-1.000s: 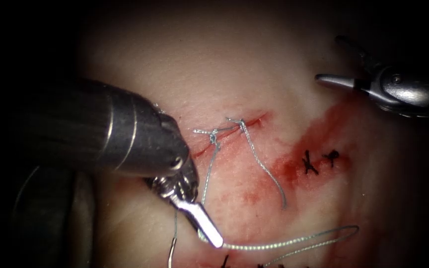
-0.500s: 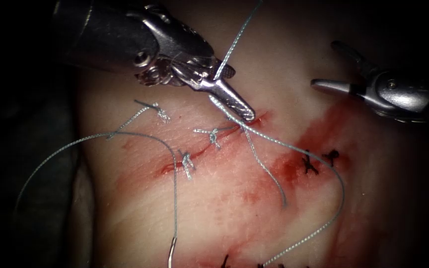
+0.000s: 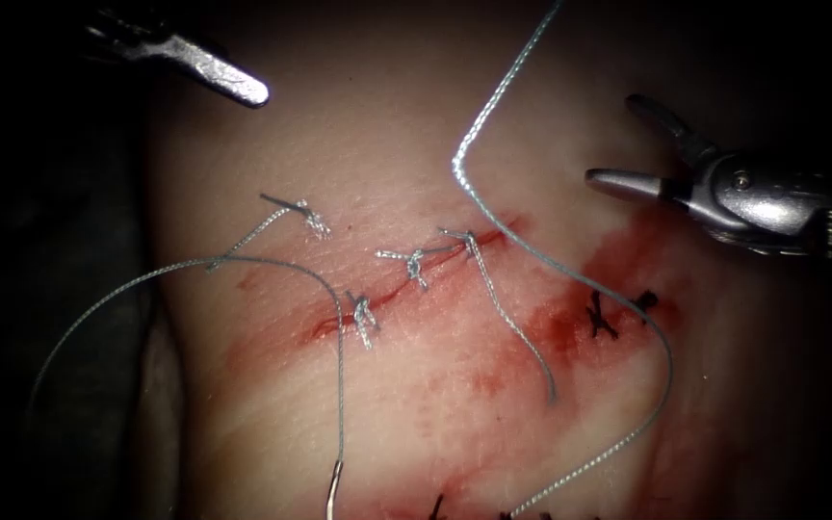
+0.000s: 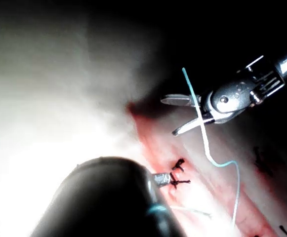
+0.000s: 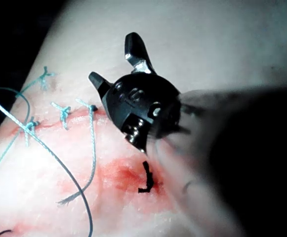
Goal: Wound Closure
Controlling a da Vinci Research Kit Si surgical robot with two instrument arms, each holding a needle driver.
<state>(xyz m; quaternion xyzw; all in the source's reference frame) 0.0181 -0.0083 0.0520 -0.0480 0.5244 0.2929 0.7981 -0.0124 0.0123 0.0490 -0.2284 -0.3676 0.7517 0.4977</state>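
The cut runs slantwise across the tissue, with three knotted grey stitches along it. A fresh stitch sits at its upper right end, trailing a short tail. Long thread kinks above that end and rises out of view. It loops right of the cut. The needle lies on the tissue at the lower edge, below the cut's left end, held by neither tool. My left tool is far up on the left, with no thread running to it. My right tool hovers open and empty.
Black stitches mark an older closed wound amid red fluid right of the cut. More black stitch ends show at the lower edge. A wide thread loop lies over the tissue's left side.
My left tool rose from the lower left to the cut's upper end carrying thread, then swung away up-left. The thread stays behind with a kink. My right tool drifted slightly left.
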